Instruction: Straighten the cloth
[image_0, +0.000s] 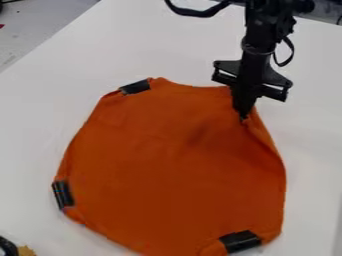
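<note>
Touches the creased far-right part of the orange cloth (167, 170) on the table (40, 125), with the gripper (242, 118) drawn narrow (pinching or not, impossible to tell).

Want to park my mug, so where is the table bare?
White table shows bare left of the orange cloth, above it short of the arm, and right of it. It's crowded at the cloth's upper right, around the gripper.
</note>
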